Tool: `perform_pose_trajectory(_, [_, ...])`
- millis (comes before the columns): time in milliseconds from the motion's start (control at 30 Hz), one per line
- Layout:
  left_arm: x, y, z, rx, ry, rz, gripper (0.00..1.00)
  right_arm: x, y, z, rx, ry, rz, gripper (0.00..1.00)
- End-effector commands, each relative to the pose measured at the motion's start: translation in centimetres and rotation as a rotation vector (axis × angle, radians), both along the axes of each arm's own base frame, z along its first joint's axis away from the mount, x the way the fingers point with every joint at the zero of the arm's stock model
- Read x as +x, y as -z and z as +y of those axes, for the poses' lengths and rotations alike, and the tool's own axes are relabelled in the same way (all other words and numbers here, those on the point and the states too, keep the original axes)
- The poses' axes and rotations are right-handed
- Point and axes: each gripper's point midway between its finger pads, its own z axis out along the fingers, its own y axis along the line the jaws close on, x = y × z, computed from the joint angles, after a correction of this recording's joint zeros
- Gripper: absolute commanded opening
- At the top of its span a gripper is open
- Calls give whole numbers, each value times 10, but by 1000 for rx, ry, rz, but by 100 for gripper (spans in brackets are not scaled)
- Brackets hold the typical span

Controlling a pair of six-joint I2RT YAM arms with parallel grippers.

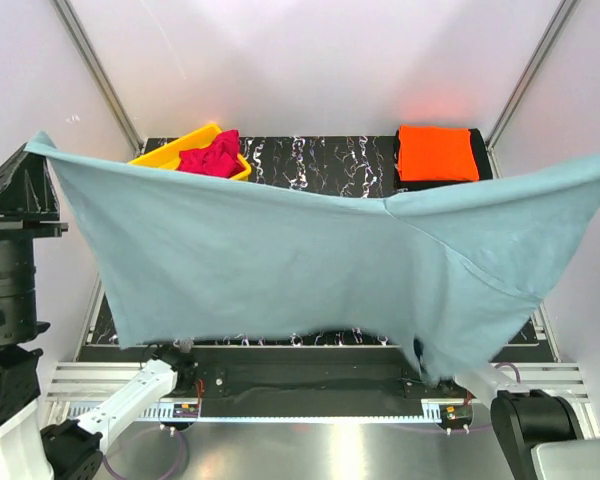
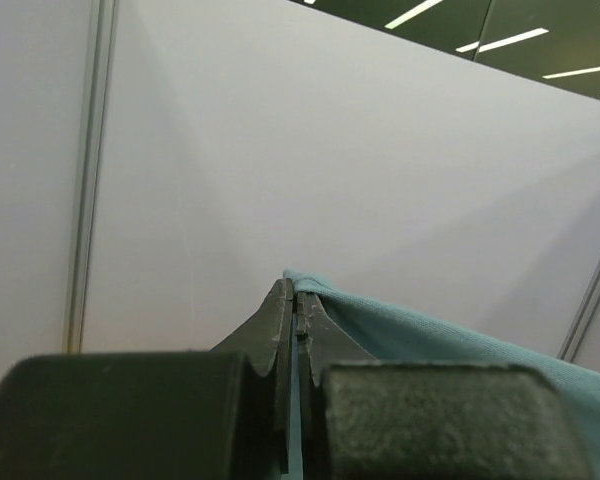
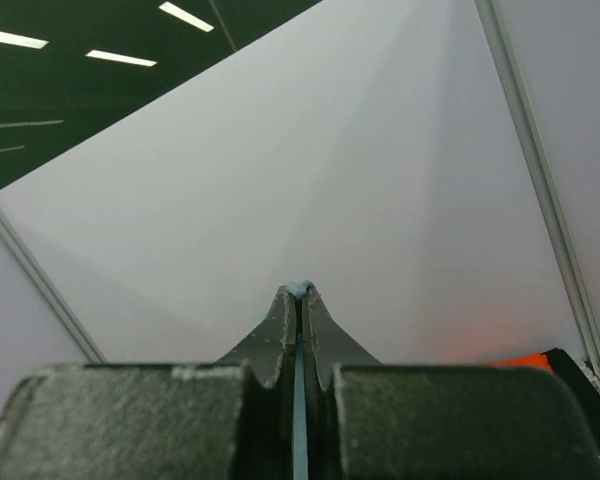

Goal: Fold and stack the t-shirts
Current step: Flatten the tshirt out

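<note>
The grey-blue t-shirt hangs spread wide in the air across the top view, held at both upper corners and hiding most of the table. My left gripper is shut on its left corner, high at the left; the cloth trails off to the right of the fingers. My right gripper is shut on the right corner, with a bit of blue cloth showing at the fingertips; in the top view it is off the right edge. A folded orange t-shirt lies at the back right. A crimson t-shirt lies bunched in the yellow bin.
The black marbled table top shows behind the hanging shirt. White booth walls and metal frame posts stand on all sides. The arm bases sit at the near edge on a metal rail.
</note>
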Motion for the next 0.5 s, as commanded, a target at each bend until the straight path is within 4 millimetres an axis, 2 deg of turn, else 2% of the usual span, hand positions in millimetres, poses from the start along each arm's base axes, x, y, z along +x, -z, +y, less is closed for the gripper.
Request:
perform_pose_trajectory(0, [49, 15, -6, 71, -106, 93, 0, 101, 16, -12, 4, 72, 157, 0])
perform_pose_trajectory(33, [66, 29, -11, 100, -126, 136, 0, 115, 20, -10, -3, 68, 176, 0])
perform_pose_trajectory(67, [77, 34, -12, 117, -150, 146, 0, 145, 27, -7, -18, 56, 208, 0])
perform_pose_trajectory(133, [116, 58, -19, 154, -207, 228, 0, 181, 36, -7, -48, 59, 243, 0])
perform_pose_trajectory(167, [143, 68, -27, 196, -238, 261, 0, 213, 49, -5, -70, 56, 295, 0])
perform_pose_trajectory(233, [176, 89, -30, 234, -284, 337, 0, 251, 67, -3, -90, 48, 354, 0])
perform_pose_trajectory(267, [193, 101, -25, 232, -309, 380, 0, 285, 89, 0, -97, 29, 419, 0])
perform_pose_trajectory(300, [220, 121, -34, 257, -285, 433, 0, 301, 100, 3, -107, 14, 450, 0])
perform_pose_trajectory(333, [234, 135, -34, 255, -275, 466, 0, 321, 116, 6, -115, -3, 482, 0])
perform_pose_trajectory(367, [246, 144, -24, 214, -283, 486, 0, 346, 138, 13, -126, -46, 529, 0])
perform_pose_trajectory(400, [264, 168, -30, 230, -247, 533, 0, 358, 152, 17, -139, -67, 551, 0])
perform_pose_trajectory(433, [273, 178, -29, 229, -242, 551, 0, 379, 177, 21, -147, -89, 577, 0])
perform_pose_trajectory(467, [282, 185, -25, 224, -246, 556, 0, 389, 191, 29, -159, -137, 589, 0])
